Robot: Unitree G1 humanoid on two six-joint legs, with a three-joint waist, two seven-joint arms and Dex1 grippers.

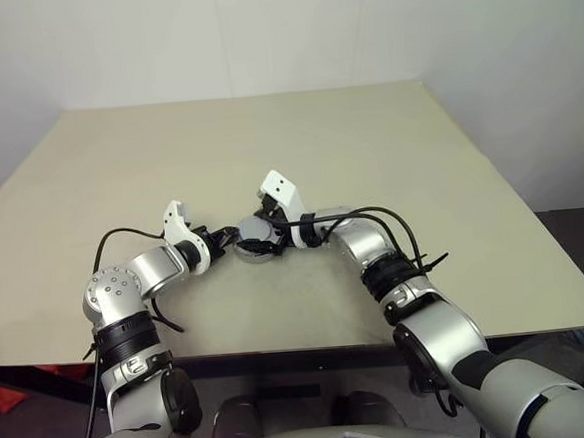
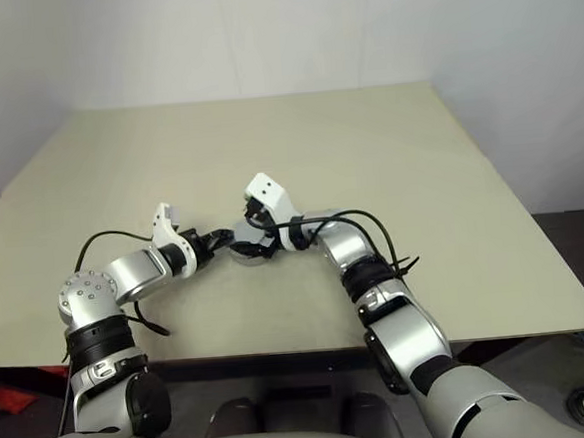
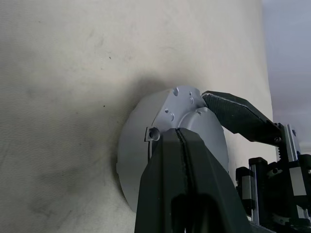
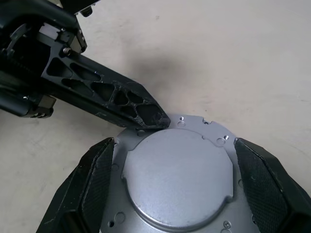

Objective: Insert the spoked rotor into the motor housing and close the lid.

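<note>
Lid (image 4: 182,182) lies flat, closed over the housing, between the right gripper (image 4: 175,189)'s spread fingers. Left gripper (image 3: 182,160), pinched shut and empty, presses its tip on the lid's rim.

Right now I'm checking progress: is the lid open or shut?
Shut, it seems: the lid lies flat, covering what is beneath, with the left gripper pressing its rim.

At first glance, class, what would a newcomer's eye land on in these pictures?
Both grippers meet at a round silvery-white lid lying closed near the middle of the beige table. The left gripper, shut, presses its tip at the lid's rim. The right gripper straddles the disc with its fingers spread wide on either side.
</note>
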